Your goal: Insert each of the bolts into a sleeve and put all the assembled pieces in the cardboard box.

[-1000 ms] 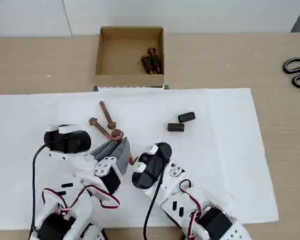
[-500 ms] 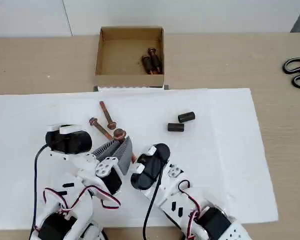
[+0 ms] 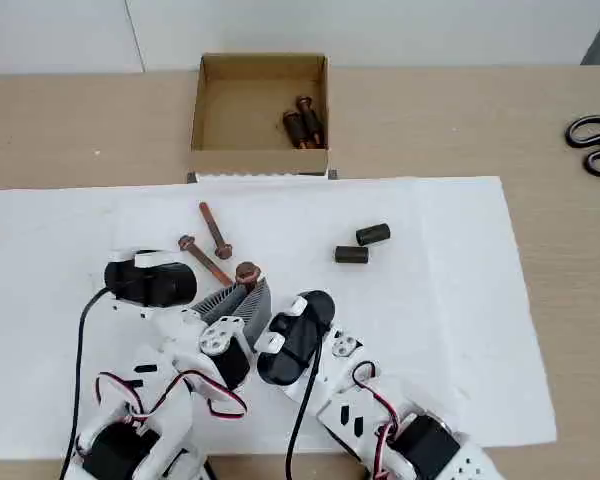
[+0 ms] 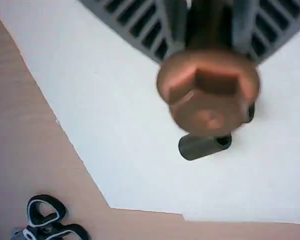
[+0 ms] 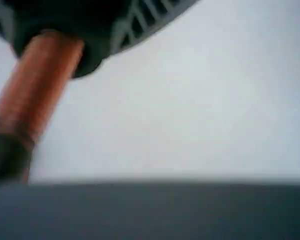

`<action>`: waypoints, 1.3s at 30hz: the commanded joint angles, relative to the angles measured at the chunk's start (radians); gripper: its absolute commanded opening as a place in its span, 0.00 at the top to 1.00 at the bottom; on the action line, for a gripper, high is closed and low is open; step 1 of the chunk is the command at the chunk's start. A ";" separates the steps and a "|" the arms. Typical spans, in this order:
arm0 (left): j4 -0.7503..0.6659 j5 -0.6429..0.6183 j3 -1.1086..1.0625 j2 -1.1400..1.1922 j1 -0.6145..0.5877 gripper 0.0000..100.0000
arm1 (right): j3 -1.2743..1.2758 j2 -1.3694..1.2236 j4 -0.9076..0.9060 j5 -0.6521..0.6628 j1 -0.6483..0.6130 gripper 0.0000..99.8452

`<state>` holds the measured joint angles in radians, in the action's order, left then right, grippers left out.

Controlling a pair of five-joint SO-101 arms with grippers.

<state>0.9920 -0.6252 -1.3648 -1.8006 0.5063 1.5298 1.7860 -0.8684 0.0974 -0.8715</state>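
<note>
White paper sheet (image 3: 430, 300) — bolt (image 3: 246, 272) (copper) between left fingers (image 3: 222, 298)

We find open white paper (image 3: 450, 320) across the right of the high view. Two loose bolts (image 3: 215, 230) lie left of centre and two sleeves (image 3: 373, 234) just right of centre. The cardboard box (image 3: 260, 160) stands at top centre, and scissors (image 3: 595, 143) lie at the right edge.

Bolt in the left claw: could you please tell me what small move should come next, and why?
Probably slide the bolt further along its axis into what looks like a sleeve at its threaded end: the left claw grips it under the head, and much bare shaft shows.
</note>
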 commanded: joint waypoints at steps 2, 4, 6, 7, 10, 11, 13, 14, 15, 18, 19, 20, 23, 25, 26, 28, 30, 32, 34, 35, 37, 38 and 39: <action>0.058 -0.002 0.012 -0.008 0.018 0.99 | -0.037 0.005 0.038 0.006 -0.010 1.00; 0.086 0.000 0.025 -0.006 0.017 0.99 | -0.041 0.005 0.038 0.006 0.018 1.00; 0.095 0.005 0.041 -0.005 0.017 0.99 | -0.041 0.005 0.038 0.009 0.064 1.00; 0.098 0.025 0.041 -0.005 0.018 0.99 | -0.043 0.005 0.038 0.009 0.081 1.00; 0.101 0.078 0.038 -0.005 0.015 0.99 | -0.077 0.005 0.038 0.009 0.096 1.00; 0.104 0.086 0.038 -0.005 0.015 0.99 | -0.084 0.005 0.038 0.009 0.096 1.00; 0.117 0.086 0.036 -0.005 0.021 0.99 | -0.089 0.005 0.038 0.009 0.096 1.00; 0.121 0.086 0.033 -0.005 0.023 0.99 | -0.089 0.005 0.038 0.009 0.096 1.00; 0.123 0.086 0.021 -0.005 0.023 0.99 | -0.089 0.005 0.038 0.011 0.096 1.00; 0.133 0.103 -0.016 -0.005 0.025 0.99 | -0.091 0.005 0.038 0.011 0.094 1.00; 0.144 0.106 -0.027 -0.005 0.038 0.99 | -0.092 0.005 0.038 0.011 0.094 1.00; 0.155 0.106 -0.035 -0.005 0.054 0.99 | -0.098 0.005 0.038 0.011 0.094 1.00; 0.163 0.107 -0.044 -0.005 0.092 0.99 | -0.110 0.005 0.038 0.011 0.094 1.00; 0.161 0.107 -0.067 -0.005 0.109 0.99 | -0.110 0.005 0.038 0.011 0.094 1.00; 0.161 0.118 -0.077 -0.005 0.110 0.99 | -0.110 0.005 0.038 0.011 0.094 1.00; 0.161 0.155 -0.091 -0.005 0.109 0.99 | -0.110 0.005 0.038 0.011 0.094 1.00; 0.166 0.178 -0.096 -0.005 0.107 0.99 | -0.115 0.005 0.038 0.011 0.094 1.00; 0.166 0.184 -0.104 -0.005 0.107 0.99 | -0.132 0.005 0.038 0.011 0.094 1.00; 0.160 0.184 -0.104 -0.005 0.107 0.99 | -0.138 0.005 0.038 0.018 0.094 1.00; 0.157 0.184 -0.104 -0.008 0.107 0.99 | -0.138 0.005 0.033 0.035 0.094 1.00; 0.143 0.184 -0.104 -0.009 0.106 0.99 | -0.138 0.005 0.031 0.066 0.094 1.00; 0.137 0.184 -0.102 -0.009 0.097 0.99 | -0.138 0.005 0.031 0.072 0.094 1.00; 0.130 0.184 -0.101 -0.009 0.084 0.99 | -0.137 0.005 0.031 0.072 0.094 1.00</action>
<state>1.1178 -0.4549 -1.4415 -1.8128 0.6107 1.5159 1.7814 -0.8638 0.1465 -0.8055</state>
